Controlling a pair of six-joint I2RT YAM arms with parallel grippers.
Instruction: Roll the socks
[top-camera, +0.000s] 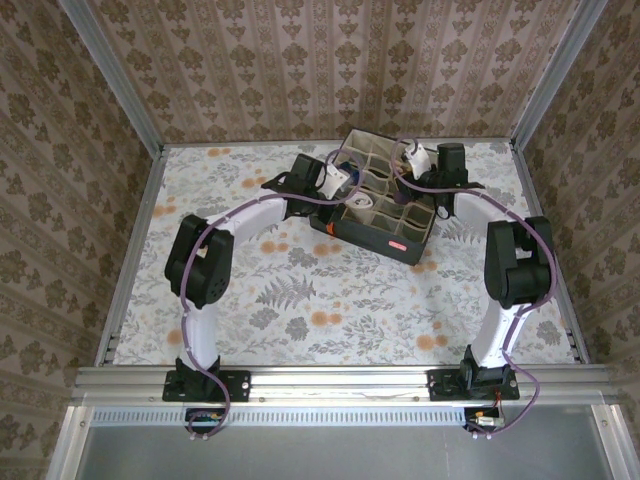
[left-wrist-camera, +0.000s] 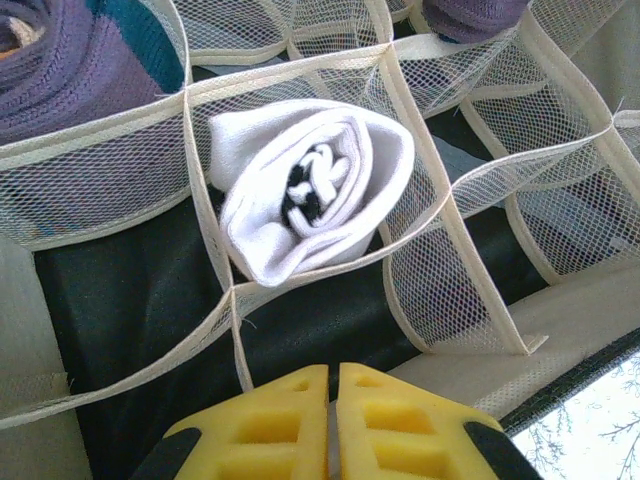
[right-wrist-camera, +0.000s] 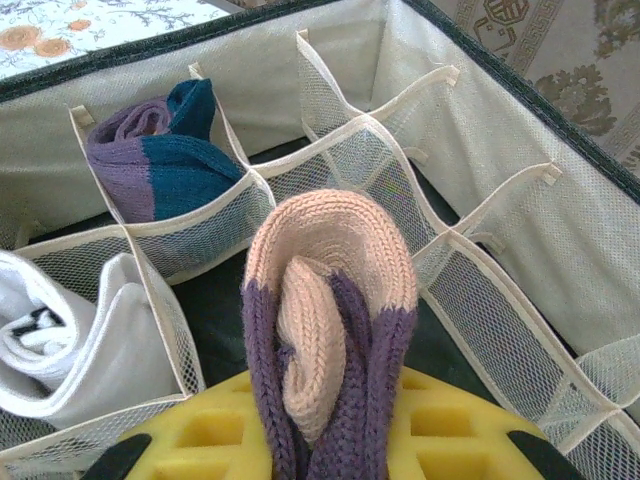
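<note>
White sock (left-wrist-camera: 310, 190), teal-heeled sock (right-wrist-camera: 160, 165) lay rolled in the box (right-wrist-camera: 520, 130) — right hand (right-wrist-camera: 330, 440) gripped the tan-heeled sock (right-wrist-camera: 330, 260); left hand (left-wrist-camera: 330, 420) closed, empty.

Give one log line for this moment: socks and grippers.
white sock: rolled, in box | teal-heel sock: rolled, in box | tan-heel sock: rolled, in right gripper, over box | left gripper: shut, empty

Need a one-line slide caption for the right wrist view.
Right claw grips a rolled purple-and-tan sock over the divider box, teal-heeled sock and white sock in cells.
</note>
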